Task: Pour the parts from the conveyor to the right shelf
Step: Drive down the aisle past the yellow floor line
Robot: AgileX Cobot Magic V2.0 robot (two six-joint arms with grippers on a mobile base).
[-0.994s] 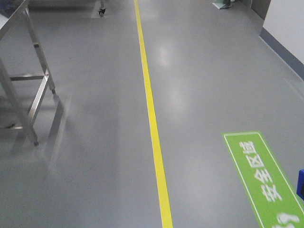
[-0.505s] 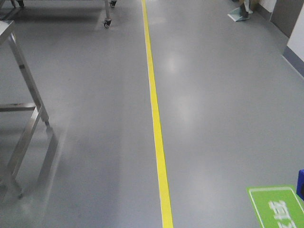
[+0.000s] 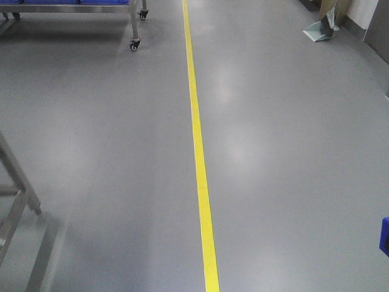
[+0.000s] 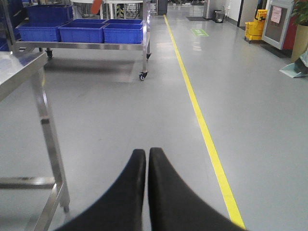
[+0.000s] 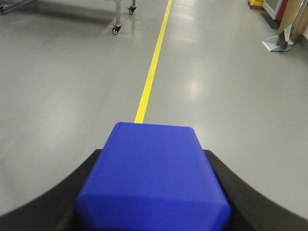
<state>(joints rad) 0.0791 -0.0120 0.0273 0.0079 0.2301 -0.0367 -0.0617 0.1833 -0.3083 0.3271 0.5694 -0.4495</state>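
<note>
My right gripper (image 5: 153, 156) is shut on the bright-blue block (image 5: 151, 178), which fills the gap between its black fingers (image 5: 57, 197). A sliver of that block shows at the right edge of the front view (image 3: 385, 243). My left gripper (image 4: 147, 151) is shut and empty, its two black fingertips together above the grey floor. A wheeled steel rack with large glossy blue bins (image 4: 86, 31) stands far ahead on the left; its legs and a caster show in the front view (image 3: 132, 44). The conveyor is out of view.
A yellow line (image 3: 199, 164) runs along the glossy grey floor ahead. A bare stainless-steel table frame (image 4: 45, 120) stands close on the left, with its leg in the front view (image 3: 15, 201). A dustpan (image 3: 322, 27) and a yellow mop bucket (image 4: 255, 30) stand far right.
The front view has travelled forward along the yellow line. The green floor sign has passed out of view, the steel table frame has slid to the lower left, and the wheeled rack has come into view.
</note>
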